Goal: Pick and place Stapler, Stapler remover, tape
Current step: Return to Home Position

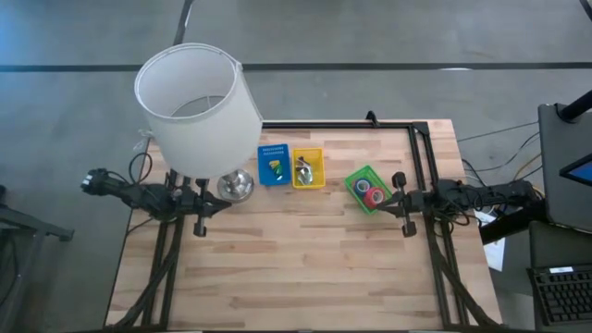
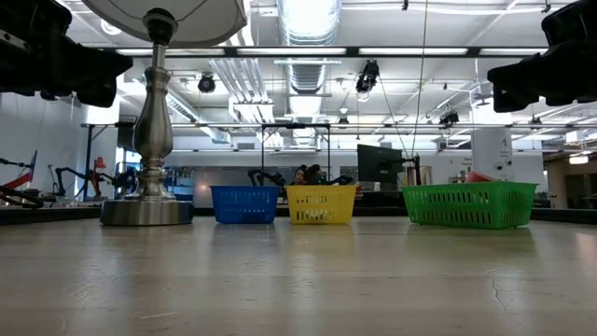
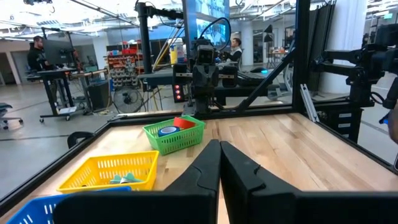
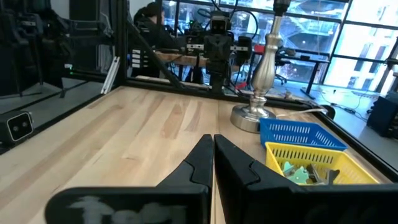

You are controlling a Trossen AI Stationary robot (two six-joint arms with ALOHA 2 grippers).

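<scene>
Three small trays stand in a row at the table's far middle: a blue tray (image 1: pixel 274 165), a yellow tray (image 1: pixel 308 168) and a green tray (image 1: pixel 368 189). The red-pink tape roll lies in the green tray, with a bluish ring beside it. A silvery stapler remover (image 1: pixel 302 171) lies in the yellow tray among small green pieces. A yellow-green piece lies in the blue tray; I can make out no stapler. My left gripper (image 3: pixel 219 157) is shut and hangs over the left side, next to the lamp base. My right gripper (image 4: pixel 212 149) is shut and hangs just right of the green tray.
A tall lamp with a white shade (image 1: pixel 194 106) stands on a metal base (image 1: pixel 236 185) left of the blue tray. A black frame (image 1: pixel 421 148) runs along the far and right edges. Bare wood stretches across the near half of the table (image 1: pixel 296 268). People are in the room beyond.
</scene>
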